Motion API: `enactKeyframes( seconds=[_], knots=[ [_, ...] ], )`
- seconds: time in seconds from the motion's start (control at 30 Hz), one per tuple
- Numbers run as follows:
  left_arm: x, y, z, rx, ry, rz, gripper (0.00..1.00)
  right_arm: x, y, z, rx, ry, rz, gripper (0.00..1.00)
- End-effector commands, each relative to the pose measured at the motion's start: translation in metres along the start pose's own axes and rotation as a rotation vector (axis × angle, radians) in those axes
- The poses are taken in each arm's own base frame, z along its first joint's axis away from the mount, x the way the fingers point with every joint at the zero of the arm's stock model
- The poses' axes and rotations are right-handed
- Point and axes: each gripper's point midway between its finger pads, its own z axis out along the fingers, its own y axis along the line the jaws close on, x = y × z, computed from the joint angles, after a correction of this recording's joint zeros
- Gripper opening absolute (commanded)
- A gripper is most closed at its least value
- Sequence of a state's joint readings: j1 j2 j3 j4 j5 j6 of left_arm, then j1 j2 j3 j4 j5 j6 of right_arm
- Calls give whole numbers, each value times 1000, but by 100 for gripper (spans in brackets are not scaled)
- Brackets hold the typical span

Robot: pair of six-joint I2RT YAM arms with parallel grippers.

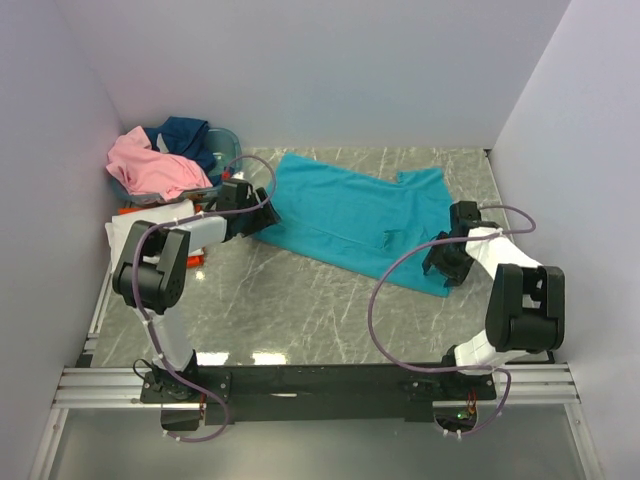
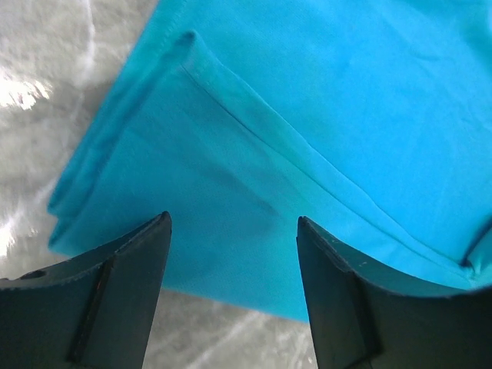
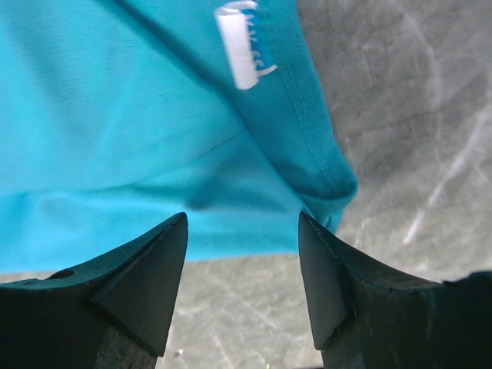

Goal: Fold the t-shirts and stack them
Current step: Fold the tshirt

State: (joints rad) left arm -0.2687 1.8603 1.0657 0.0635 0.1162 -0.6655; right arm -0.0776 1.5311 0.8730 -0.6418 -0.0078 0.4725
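Two claws are at work, and both of mine stand with their jaws apart and nothing between the fingers. The teal t-shirt (image 1: 355, 218) lies spread on the grey marbled desk (image 1: 300, 310), slanting from the far left, near the basket (image 1: 228, 146), down toward the right side. My left claw (image 2: 233, 223) hangs over the shirt's left end, where the cloth lies doubled: one layer with a stitched hem (image 2: 254, 123) sits on top of another, and the lower edge of the cloth runs just under my fingertips, with bare desk beyond it. My right claw (image 3: 242, 219) hangs over the shirt's opposite end, its fingers either side of the near edge beside a rounded corner. A small white tag (image 3: 243, 46) with blue lettering shows on the cloth further in. From either wrist view I cannot tell whether my fingertips touch the fabric or sit just above it. Off to the far left, the pink t-shirt (image 1: 153, 168) is heaped over the basket's rim, with the navy t-shirt (image 1: 186, 133) bunched behind it. The white t-shirt (image 1: 122, 236) lies against the left wall beside my left arm, and a sliver of the orange t-shirt (image 1: 128, 211) shows at its far edge.
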Motion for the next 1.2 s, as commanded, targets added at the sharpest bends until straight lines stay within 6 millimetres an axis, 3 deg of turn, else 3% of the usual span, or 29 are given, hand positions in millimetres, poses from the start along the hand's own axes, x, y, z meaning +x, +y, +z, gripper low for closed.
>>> enactKeyframes(
  seconds=[0.0, 0.13, 0.23, 0.33, 0.47, 0.63, 0.87, 1.17],
  knots=[
    [-41, -44, -31, 80, -101, 46, 72, -30, 16, -40, -51, -123, -44, 66],
    [-58, -67, -40, 111, -151, 71, 72, -36, 40, -60, -108, -171, -91, 66],
    [-57, -75, -29, 129, -128, 72, 73, -35, 67, -61, -180, -173, -137, 66],
    [-49, -78, -11, 152, -88, 57, 72, -30, 89, -46, -189, -127, -185, 65],
    [-44, -81, 3, 185, -71, 21, 72, -32, 114, -40, -202, -133, -230, 64],
    [-28, -74, 22, 193, -25, -8, 72, -23, 125, -12, -219, -60, -212, 64],
    [6, -38, 28, 86, 39, -37, 71, 3, 108, 17, -167, 33, -204, 63],
    [48, 4, -9, -38, 92, -82, 72, 49, 63, 19, -80, 120, -200, 63]
  ],
)
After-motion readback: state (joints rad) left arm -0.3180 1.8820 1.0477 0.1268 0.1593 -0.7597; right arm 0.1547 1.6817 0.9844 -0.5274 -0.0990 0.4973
